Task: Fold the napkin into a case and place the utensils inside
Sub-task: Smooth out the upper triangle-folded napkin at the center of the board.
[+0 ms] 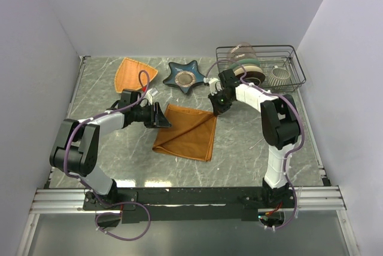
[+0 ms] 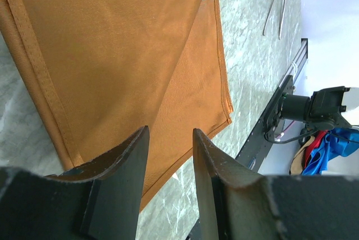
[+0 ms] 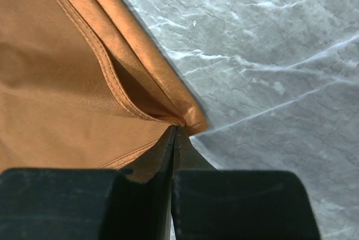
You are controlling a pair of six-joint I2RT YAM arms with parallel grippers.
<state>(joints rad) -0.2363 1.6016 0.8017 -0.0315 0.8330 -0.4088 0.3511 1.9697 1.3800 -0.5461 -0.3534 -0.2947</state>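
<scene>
The rust-orange napkin point(image 1: 185, 133) lies folded over on the marble table, one layer crossing the other on a diagonal. My left gripper point(image 1: 160, 116) hovers open at its left edge; in the left wrist view the fingers point(image 2: 134, 156) frame the cloth's hem point(image 2: 123, 55) with nothing between them. My right gripper point(image 1: 216, 107) is at the far right corner, shut on the napkin's doubled corner point(image 3: 185, 114), its jaws pressed together point(image 3: 176, 128). Two thin silver utensils point(image 2: 277, 4) lie on the table beyond the napkin, seen clearly only in the left wrist view.
A lighter orange woven triangular plate point(image 1: 134, 73) lies at the back left. A blue star-shaped dish point(image 1: 184, 76) sits behind the napkin. A wire rack point(image 1: 263, 64) with a glass jar and a cup stands at the back right.
</scene>
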